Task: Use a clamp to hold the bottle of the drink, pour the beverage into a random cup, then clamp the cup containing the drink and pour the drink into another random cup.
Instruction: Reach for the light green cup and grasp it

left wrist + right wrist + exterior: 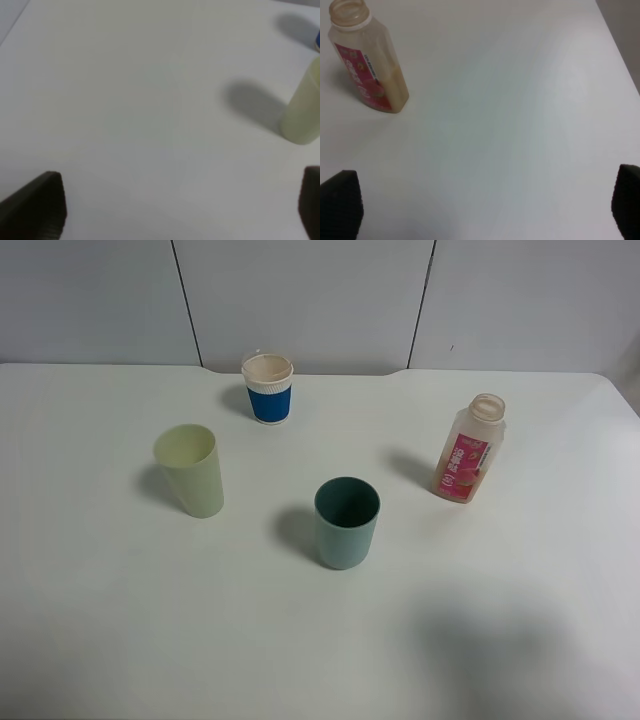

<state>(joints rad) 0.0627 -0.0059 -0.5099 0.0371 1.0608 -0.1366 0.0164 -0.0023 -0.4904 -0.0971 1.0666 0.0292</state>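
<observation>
Starting step: nothing is gripped yet, so the first step, clamping the bottle, looks to be the one in hand.
Right gripper [485, 205]: jaws spread wide with only bare table between them. The bottle stands ahead and off to one side, well apart from both jaws.
Left gripper [177, 205]: jaws wide and empty too.
Bottle of the drink [468, 452]: upright on the right part of the white table [300, 650]. Its neck looks uncapped, and the beige beverage [396, 85] sits low inside.
Teal tumbler [347, 525]: upright mid-table, the cup nearest the bottle, dark inside.
Pale green tumbler [190, 472]: upright on the left, well apart from the others and within the left wrist's view.
Blue-sleeved paper cup [268, 388]: upright at the far side, near the wall.
Next move: probably swing the right gripper toward the bottle, square the jaws to its flat sides and close below the neck, keeping it upright.
Edges: the bottle is the item closest to the table's right edge, so a sideways nudge that way is risky.
Open room: the near half of the table is bare, with wide gaps between all four items.
</observation>
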